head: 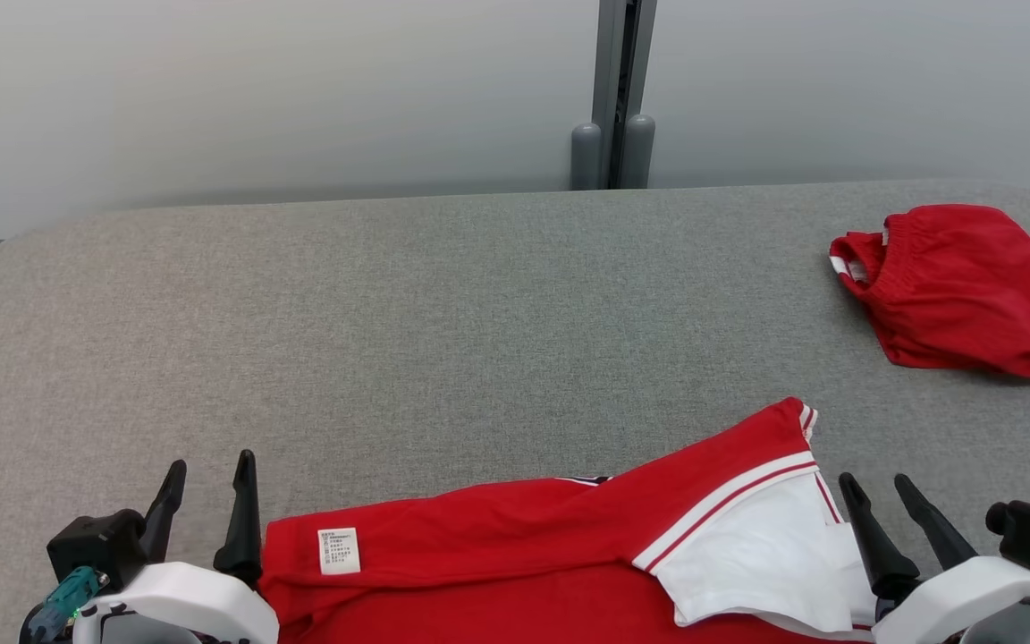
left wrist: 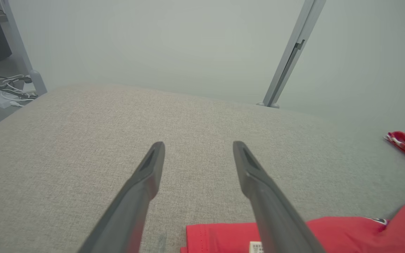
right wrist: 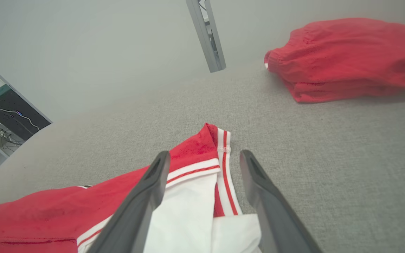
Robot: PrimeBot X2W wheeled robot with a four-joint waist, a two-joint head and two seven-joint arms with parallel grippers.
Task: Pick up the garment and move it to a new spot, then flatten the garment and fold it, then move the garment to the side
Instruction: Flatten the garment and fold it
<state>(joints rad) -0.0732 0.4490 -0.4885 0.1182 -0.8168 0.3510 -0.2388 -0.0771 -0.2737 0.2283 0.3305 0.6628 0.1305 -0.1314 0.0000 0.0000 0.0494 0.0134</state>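
Note:
A red garment (head: 515, 546) with white panels and red-and-white stripes lies crumpled along the near edge of the grey table (head: 443, 340); a white care label (head: 338, 550) faces up. My left gripper (head: 209, 474) stands open just left of the garment's hem, which shows as red cloth (left wrist: 220, 237) low in the left wrist view. My right gripper (head: 877, 486) is open beside the white sleeve panel (head: 747, 555); in the right wrist view its fingers (right wrist: 153, 182) straddle the striped sleeve corner (right wrist: 220, 154) without gripping it.
Folded red shorts (head: 958, 286) rest at the table's far right, also seen as a red bundle (right wrist: 350, 56). A grey post (head: 613, 98) rises behind the table against a pale wall. Cables (left wrist: 2, 88) lie on the floor beyond the left end.

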